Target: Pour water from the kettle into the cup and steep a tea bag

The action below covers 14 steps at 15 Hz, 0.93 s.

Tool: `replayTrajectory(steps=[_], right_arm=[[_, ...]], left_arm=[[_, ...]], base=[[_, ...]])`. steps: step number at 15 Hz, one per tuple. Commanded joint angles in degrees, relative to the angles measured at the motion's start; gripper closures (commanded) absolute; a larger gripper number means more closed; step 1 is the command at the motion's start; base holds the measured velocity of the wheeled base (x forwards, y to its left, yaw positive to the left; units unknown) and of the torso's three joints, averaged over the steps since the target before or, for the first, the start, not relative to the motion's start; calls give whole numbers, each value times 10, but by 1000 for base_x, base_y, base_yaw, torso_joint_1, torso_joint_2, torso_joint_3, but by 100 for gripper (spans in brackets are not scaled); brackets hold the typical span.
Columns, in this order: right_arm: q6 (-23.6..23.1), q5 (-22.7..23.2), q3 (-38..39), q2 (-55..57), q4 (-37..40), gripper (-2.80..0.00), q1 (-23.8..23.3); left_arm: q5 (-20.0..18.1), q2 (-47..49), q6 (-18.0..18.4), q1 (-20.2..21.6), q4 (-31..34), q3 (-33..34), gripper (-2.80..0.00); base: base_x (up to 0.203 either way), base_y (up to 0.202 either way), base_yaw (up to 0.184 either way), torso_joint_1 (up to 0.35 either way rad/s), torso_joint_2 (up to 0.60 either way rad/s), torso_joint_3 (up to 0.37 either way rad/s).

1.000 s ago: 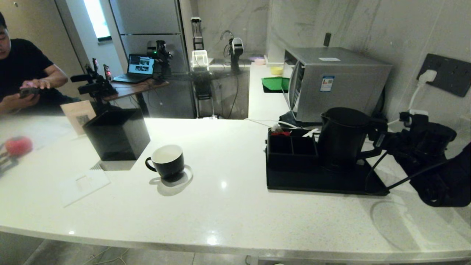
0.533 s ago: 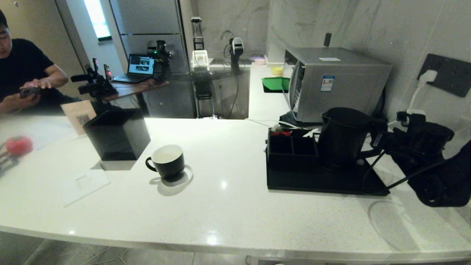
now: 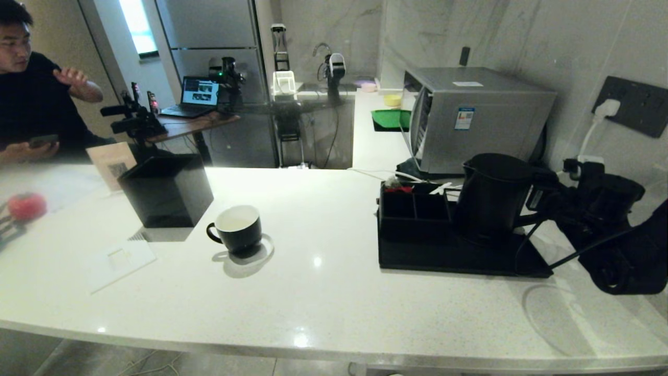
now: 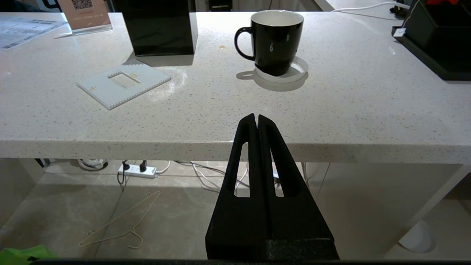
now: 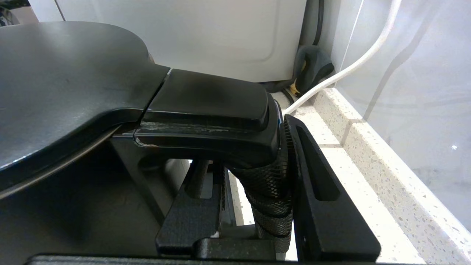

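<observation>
Now we have our right gripper [image 5: 254,206] clamped on the wrapped handle of the kettle [image 3: 493,196], one finger inside the loop and the other against its outer side. The kettle stands at the right end of the black tray [image 3: 459,258], hard against the compartment organiser [image 3: 415,209] on its left, so there is no slack on that side. Behind it sits the grey appliance [image 3: 475,117], and to the right the counter runs out quickly into the wall, where a white cable [image 5: 353,62] trails along the edge (tight quarters for our arm).

Leftward is where we have room: a broad bare stretch of white counter [image 3: 323,250] lies between the tray and the cup [image 3: 237,230], which rests on a clear coaster near the black square box [image 3: 167,188]. The counter's near edge is well clear of both. We cannot make out the tea bag.

Our left gripper [image 4: 256,119] points level toward the counter from in front of its edge, fingers pressed together and holding nothing.

Compared with a second ago, the kettle has shifted slightly toward the right, and the person at far left [image 3: 31,99] has raised a hand.
</observation>
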Motion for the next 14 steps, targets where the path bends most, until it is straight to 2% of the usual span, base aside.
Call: replayTrajectory(steps=[1, 5, 11, 14], right_arm=[[1, 0, 2, -1, -5, 0, 1], [4, 0, 3, -3, -9, 0, 3], [41, -11, 5, -15, -5, 0, 6], [43, -11, 12, -24, -3, 0, 7]], left_arm=[[0, 0, 0, 0, 0, 0, 0], [0, 0, 0, 0, 0, 0, 0], [0, 0, 0, 0, 0, 0, 0], [0, 0, 0, 0, 0, 0, 0]], base=[[0, 0, 0, 0, 0, 0], [0, 0, 0, 0, 0, 0], [0, 0, 0, 0, 0, 0], [0, 0, 0, 0, 0, 0]])
